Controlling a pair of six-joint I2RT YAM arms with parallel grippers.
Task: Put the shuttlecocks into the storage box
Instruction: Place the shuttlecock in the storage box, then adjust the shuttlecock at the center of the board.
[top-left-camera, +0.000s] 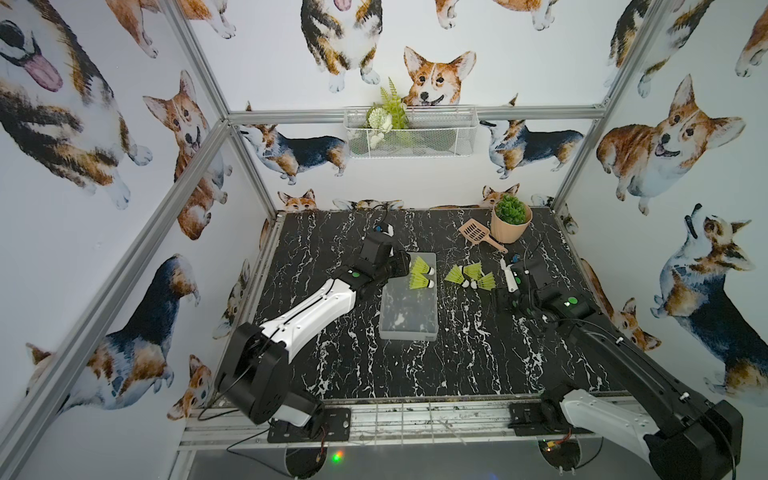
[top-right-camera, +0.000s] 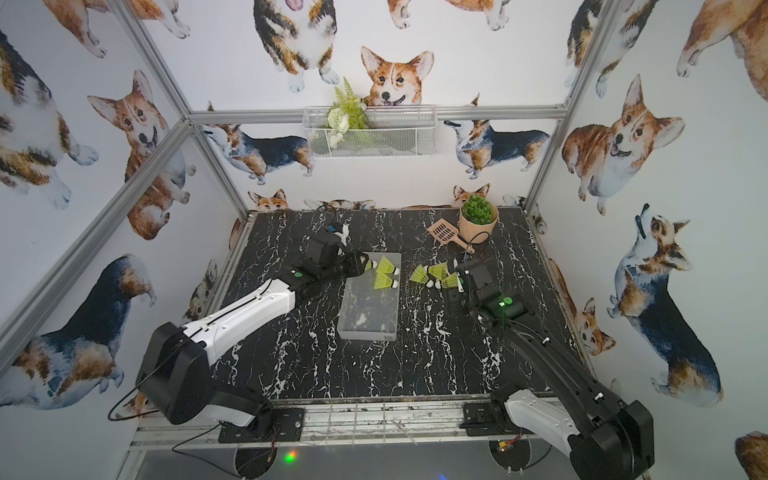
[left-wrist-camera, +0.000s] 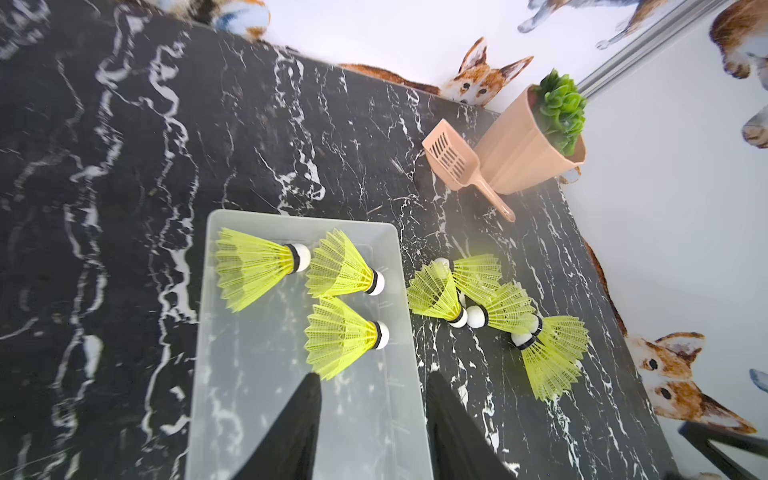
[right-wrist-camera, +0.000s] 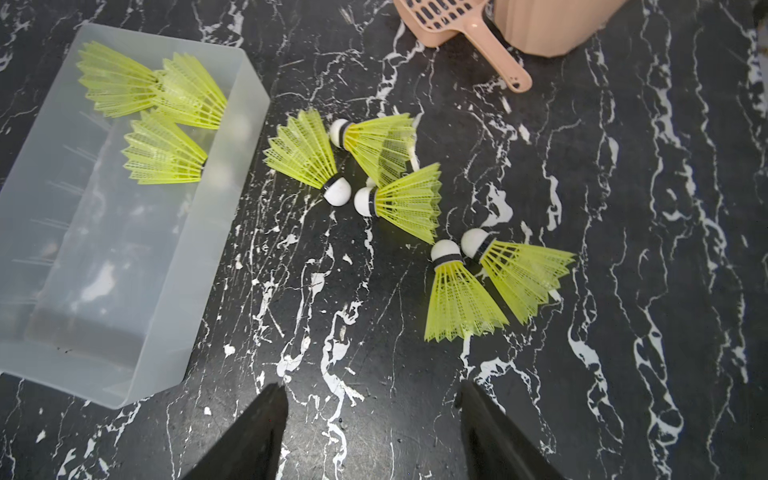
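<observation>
At the far end of the storage box (top-left-camera: 407, 334), mid-counter, three shuttlecocks (left-wrist-camera: 338, 270) lie on their sides. Five further shuttlecocks (right-wrist-camera: 405, 199) lie clustered on the counter (top-left-camera: 457, 365) just right of the box, skirts touching and overlapping.

Left pincer (left-wrist-camera: 372, 386): jaws moderately apart, empty, above the box. Right pincer (right-wrist-camera: 372, 390): jaws wide, empty, on the near side of the cluster.

Hazards: closing on one skirt may drag a neighbour or crush the mesh, and converging arms may collide.

Surface: flat, black, white-veined. Enclosure: corgi-print walls (top-left-camera: 104, 166), aluminium frame (top-left-camera: 199, 141), potted plant (top-left-camera: 511, 224) and scoop (top-left-camera: 478, 232) far right.
</observation>
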